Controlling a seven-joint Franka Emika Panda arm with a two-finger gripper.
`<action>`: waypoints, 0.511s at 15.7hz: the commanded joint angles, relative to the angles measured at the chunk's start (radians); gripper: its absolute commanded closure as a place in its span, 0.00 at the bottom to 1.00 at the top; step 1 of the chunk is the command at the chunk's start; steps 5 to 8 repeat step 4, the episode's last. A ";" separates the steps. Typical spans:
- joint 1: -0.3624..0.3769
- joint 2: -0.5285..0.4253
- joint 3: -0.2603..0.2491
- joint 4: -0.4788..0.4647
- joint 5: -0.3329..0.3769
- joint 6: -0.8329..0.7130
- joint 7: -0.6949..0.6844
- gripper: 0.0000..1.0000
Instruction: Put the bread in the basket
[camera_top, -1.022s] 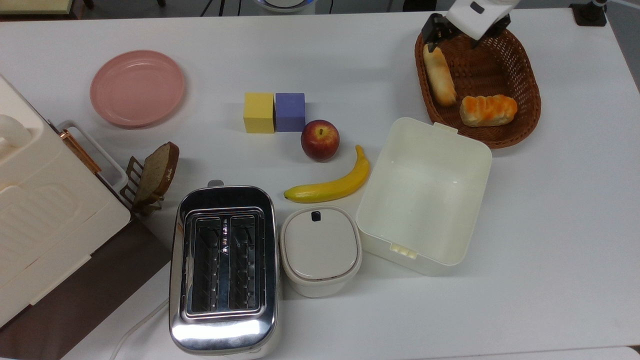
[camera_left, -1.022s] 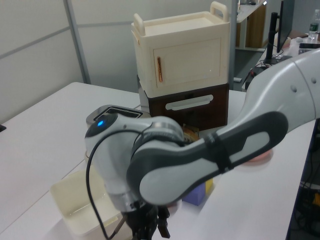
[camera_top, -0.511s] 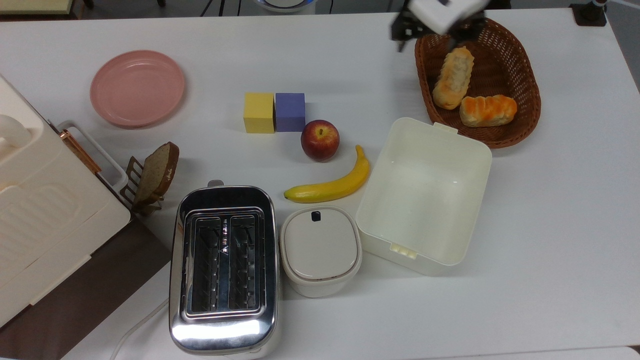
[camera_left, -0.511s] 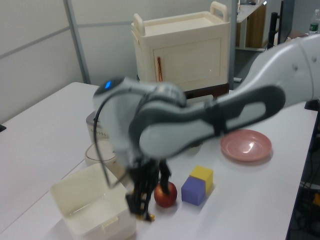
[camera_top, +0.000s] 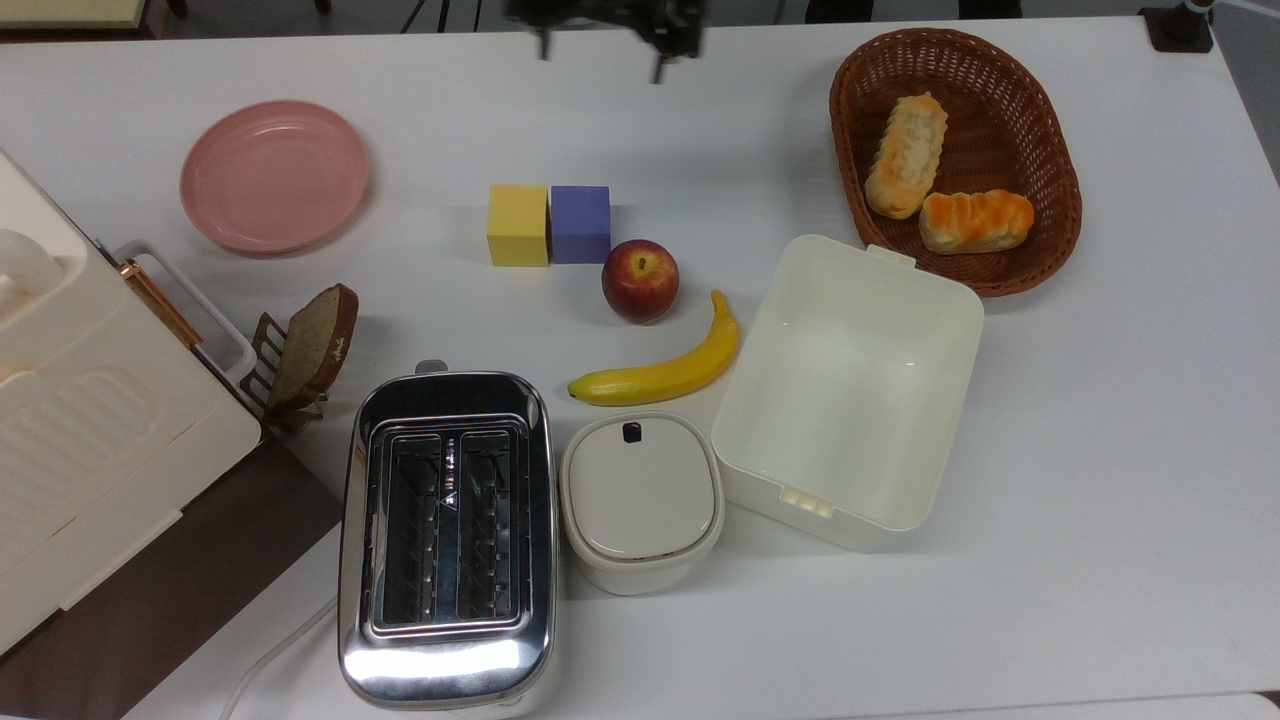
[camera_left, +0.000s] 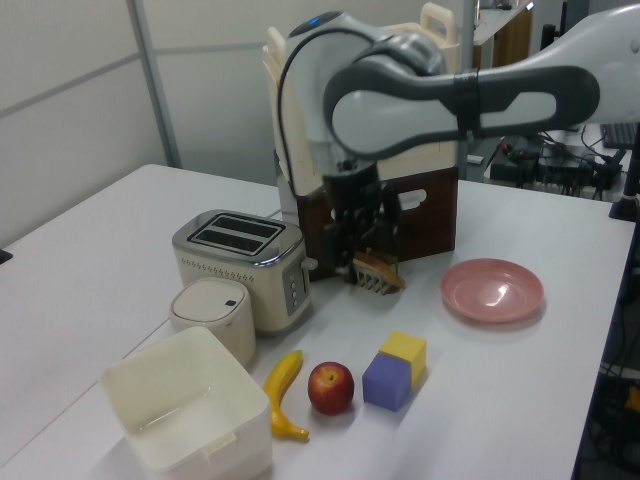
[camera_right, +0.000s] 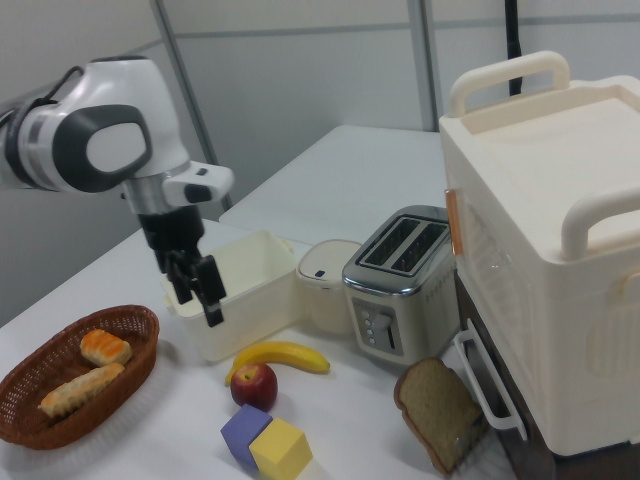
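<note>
Top view shows the bread (camera_top: 907, 155) lying inside the basket (camera_top: 1058, 150), slanted along the top view's left half of it, pale side up, with a shorter orange-topped bun (camera_top: 976, 221) just beside its lower end. The basket sits at the top view's upper right corner of the white desk (camera_top: 1100, 450), near the rim of an open cream box (camera_top: 850, 390).

The tool (camera_right: 196, 285) hangs in the air, holding nothing, its two dark fingers spread apart; in the right view it is above the desk, in front of the cream box and well apart from the basket (camera_right: 30, 385), where the bread (camera_right: 80, 389) lies.

Between the box and a chrome toaster (camera_top: 448, 535) stands a small lidded white container (camera_top: 640, 500). A banana (camera_top: 665, 370) and a red apple (camera_top: 640, 279) lie near the box, with a yellow cube (camera_top: 518, 224) and a purple cube (camera_top: 580, 223) touching side by side. A pink plate (camera_top: 274, 175) rests at the top view's upper left, and a brown bread slice (camera_top: 315, 345) leans in a small rack.
</note>
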 joint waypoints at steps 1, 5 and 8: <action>-0.075 -0.024 0.008 -0.017 0.002 -0.003 -0.067 0.00; -0.072 -0.024 -0.043 -0.019 0.002 -0.005 -0.090 0.00; -0.072 -0.024 -0.043 -0.019 0.002 -0.005 -0.090 0.00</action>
